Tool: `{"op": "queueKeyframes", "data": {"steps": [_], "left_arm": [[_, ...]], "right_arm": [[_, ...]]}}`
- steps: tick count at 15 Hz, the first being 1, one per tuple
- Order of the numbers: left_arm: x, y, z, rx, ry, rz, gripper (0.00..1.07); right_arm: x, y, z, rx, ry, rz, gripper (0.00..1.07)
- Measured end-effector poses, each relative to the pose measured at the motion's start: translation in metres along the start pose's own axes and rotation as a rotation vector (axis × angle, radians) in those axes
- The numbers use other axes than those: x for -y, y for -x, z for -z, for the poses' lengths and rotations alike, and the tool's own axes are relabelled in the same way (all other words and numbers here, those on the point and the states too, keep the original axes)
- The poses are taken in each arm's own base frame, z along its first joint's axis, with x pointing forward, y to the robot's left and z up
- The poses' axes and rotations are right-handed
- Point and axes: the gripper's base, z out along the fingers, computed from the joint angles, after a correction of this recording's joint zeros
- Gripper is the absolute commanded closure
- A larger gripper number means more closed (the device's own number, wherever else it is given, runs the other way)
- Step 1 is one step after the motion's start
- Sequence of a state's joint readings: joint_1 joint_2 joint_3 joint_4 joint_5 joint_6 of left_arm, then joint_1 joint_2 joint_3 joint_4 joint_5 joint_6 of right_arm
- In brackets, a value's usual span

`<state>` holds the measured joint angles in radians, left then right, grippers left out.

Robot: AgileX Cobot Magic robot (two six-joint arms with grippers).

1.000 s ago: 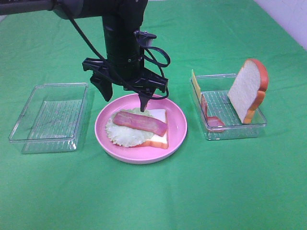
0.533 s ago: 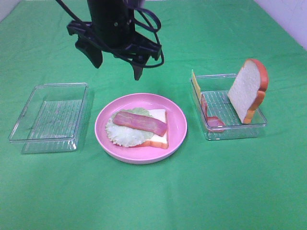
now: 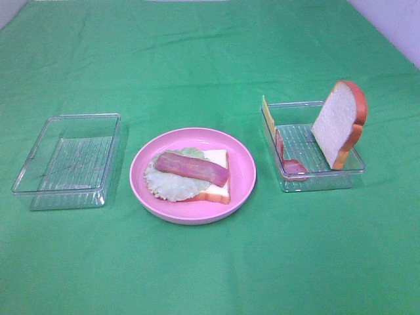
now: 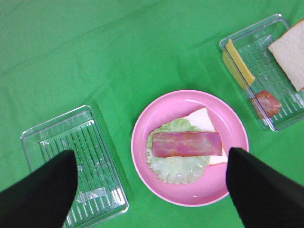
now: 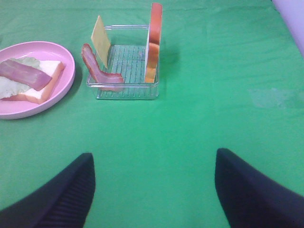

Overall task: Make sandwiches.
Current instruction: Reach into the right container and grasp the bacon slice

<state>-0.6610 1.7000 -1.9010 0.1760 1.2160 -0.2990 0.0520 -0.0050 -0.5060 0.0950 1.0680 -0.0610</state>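
On the pink plate [image 3: 244,176] lies a half-built sandwich: a white bread slice [image 3: 217,159], pale green lettuce [image 3: 167,186] and a pink-red bacon strip [image 3: 191,168] on top. Neither arm shows in the exterior high view. My left gripper [image 4: 151,156] hangs high above the plate [image 4: 230,128], open wide and holding nothing, its dark fingers [image 4: 47,190] framing the bacon [image 4: 186,144]. Over bare green cloth near the table's front right, my right gripper [image 5: 153,159] is open and empty.
A clear tray [image 3: 321,182] right of the plate holds an upright bread slice [image 3: 336,125], a yellow cheese slice [image 3: 267,115] and a bacon strip [image 3: 289,164]. They also show in the right wrist view as bread [image 5: 154,38], cheese [image 5: 100,35] and bacon [image 5: 95,66]. An empty clear tray [image 3: 65,161] sits left.
The left arm has lifted away from the plate and left the exterior view at the top. The bacon strip stays on the lettuce.
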Motion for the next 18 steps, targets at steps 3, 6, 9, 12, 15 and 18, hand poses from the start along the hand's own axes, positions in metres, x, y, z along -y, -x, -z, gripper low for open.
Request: {"op": "queueKeyframes", "data": {"steps": [3, 6, 9, 12, 15, 18], "left_arm": [[-0.013, -0.029, 0.036, 0.006, -0.002, -0.019, 0.26], [-0.030, -0.081, 0.063, -0.031, 0.006, -0.027, 0.26], [-0.044, -0.126, 0.080, -0.045, 0.009, -0.030, 0.26], [-0.065, -0.199, 0.101, 0.046, -0.018, -0.027, 0.26], [-0.076, -0.244, 0.106, 0.135, -0.042, -0.022, 0.26], [-0.086, -0.287, 0.108, 0.231, -0.068, -0.012, 0.26]], "right_arm": [[0.000, 0.000, 0.000, 0.000, 0.000, 0.000, 0.39], [0.000, 0.000, 0.000, 0.000, 0.000, 0.000, 0.39], [0.000, 0.000, 0.000, 0.000, 0.000, 0.000, 0.39], [0.000, 0.000, 0.000, 0.000, 0.000, 0.000, 0.39], [0.000, 0.000, 0.000, 0.000, 0.000, 0.000, 0.39], [0.000, 0.000, 0.000, 0.000, 0.000, 0.000, 0.39]]}}
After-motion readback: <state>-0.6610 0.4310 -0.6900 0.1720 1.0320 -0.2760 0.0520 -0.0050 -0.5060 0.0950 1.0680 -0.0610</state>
